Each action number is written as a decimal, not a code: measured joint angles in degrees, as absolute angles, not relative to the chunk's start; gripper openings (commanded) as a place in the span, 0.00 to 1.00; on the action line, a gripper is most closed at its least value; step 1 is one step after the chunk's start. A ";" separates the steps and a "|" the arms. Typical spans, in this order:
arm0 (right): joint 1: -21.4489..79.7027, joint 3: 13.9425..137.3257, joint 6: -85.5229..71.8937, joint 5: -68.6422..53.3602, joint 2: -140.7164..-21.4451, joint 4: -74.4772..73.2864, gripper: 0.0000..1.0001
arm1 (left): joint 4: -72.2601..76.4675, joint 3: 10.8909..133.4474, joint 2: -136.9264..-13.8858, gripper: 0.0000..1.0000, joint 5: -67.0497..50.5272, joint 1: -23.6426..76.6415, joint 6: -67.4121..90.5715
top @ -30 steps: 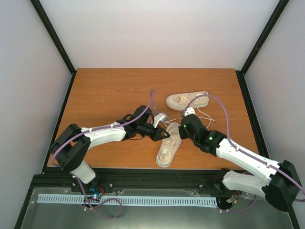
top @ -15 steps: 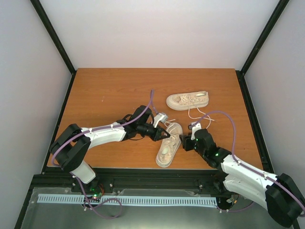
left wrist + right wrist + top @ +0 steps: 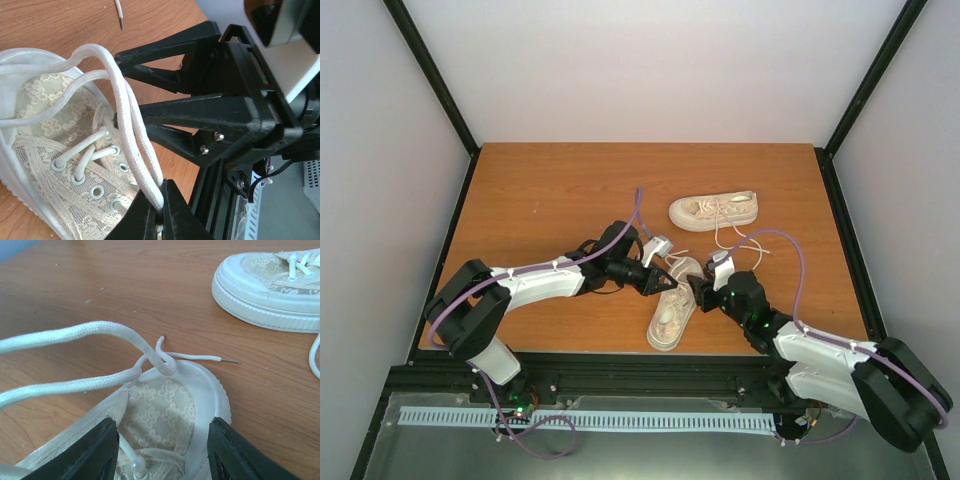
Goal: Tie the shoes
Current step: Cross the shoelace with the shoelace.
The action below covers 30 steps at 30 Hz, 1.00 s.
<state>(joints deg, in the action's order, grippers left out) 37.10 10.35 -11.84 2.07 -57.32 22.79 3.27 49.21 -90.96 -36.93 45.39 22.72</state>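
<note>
The near shoe (image 3: 667, 318) is a cream lace sneaker lying at the front middle of the table. My left gripper (image 3: 669, 283) is shut on a loop of its white lace (image 3: 131, 145), pinched at the fingertips (image 3: 161, 206) and held up above the eyelets. My right gripper (image 3: 697, 291) is open and empty, close to the shoe's right side. In the right wrist view its jaws (image 3: 162, 455) straddle the shoe's toe cap (image 3: 212, 390), with the lace loop (image 3: 100, 330) crossing ahead. The far shoe (image 3: 713, 210) stands on its sole further back.
The far shoe's loose laces (image 3: 738, 240) trail on the wood between the two shoes. A lace tip (image 3: 222, 359) lies beside the near toe. The table's black front rail (image 3: 620, 362) runs just below the near shoe. The right gripper's black fingers (image 3: 200, 112) fill the left wrist view.
My right gripper came down at the near shoe's side. My left gripper kept hold of the lace loop.
</note>
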 measured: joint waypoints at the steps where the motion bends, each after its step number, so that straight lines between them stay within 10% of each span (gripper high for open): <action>1: 37.10 10.35 -11.44 1.93 -58.89 24.38 0.50 | 3.29 49.21 -90.98 0.01 -36.97 45.39 22.74; 17: 37.10 13.85 -5.26 0.78 -75.46 38.65 0.49 | 3.38 49.21 -91.05 0.01 -37.52 45.39 22.72; 30: 37.10 15.31 -6.02 4.19 -75.81 39.64 0.03 | 3.44 49.23 -91.68 0.01 -37.58 45.39 22.72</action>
